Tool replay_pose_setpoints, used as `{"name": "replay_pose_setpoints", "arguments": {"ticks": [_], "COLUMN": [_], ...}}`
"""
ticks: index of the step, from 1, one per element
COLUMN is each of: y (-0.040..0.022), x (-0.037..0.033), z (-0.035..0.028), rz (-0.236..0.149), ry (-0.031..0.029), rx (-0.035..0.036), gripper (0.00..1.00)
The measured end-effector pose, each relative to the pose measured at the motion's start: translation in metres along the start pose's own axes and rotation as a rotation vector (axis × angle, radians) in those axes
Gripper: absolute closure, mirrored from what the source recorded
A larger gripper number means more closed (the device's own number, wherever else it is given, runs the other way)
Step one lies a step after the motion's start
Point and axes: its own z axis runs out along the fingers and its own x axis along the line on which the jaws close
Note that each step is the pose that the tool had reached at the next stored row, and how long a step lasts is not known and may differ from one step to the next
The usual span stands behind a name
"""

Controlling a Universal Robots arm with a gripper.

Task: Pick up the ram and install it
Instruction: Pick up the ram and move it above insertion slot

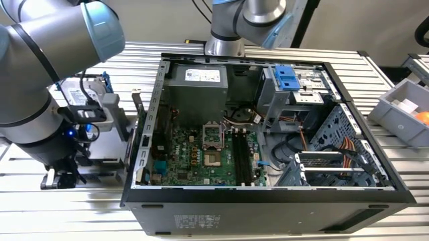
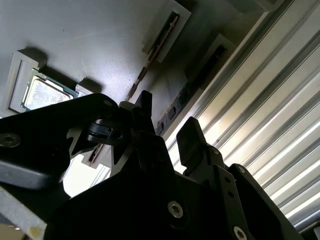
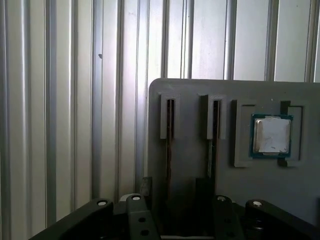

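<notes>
Two ram sticks stand on edge in slots of a grey holder [image 3: 190,100] lying on the ribbed table. In the first wrist view the rams [image 3: 169,150] are thin dark strips, and one more strip [image 3: 212,145] runs beside the first. The second wrist view shows a ram [image 2: 138,81] running toward my fingers [image 2: 145,107]. My gripper [image 3: 177,215] hangs just above the holder's near edge with its fingers apart, holding nothing. In the exterior view the gripper [image 1: 60,176] is low at the exterior view's left, beside the open computer case.
A small square silver chip [image 3: 271,136] sits in a pocket of the holder. The open case [image 1: 268,196] holds the motherboard with black memory slots [image 1: 241,158]. A hard drive in a blue frame [image 1: 90,90] stands behind my arm. A grey bin [image 1: 402,108] sits at the exterior view's right.
</notes>
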Motion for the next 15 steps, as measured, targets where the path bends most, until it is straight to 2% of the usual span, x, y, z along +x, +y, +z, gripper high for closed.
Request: {"name": "replay_pose_setpoints", "arguments": {"ticks": [15], "y": [0.0], "x": [0.0004], "z": [0.0064], "rz": [0.0], "ry": [0.0001], "rx": [-0.0001], "gripper": [0.0]}}
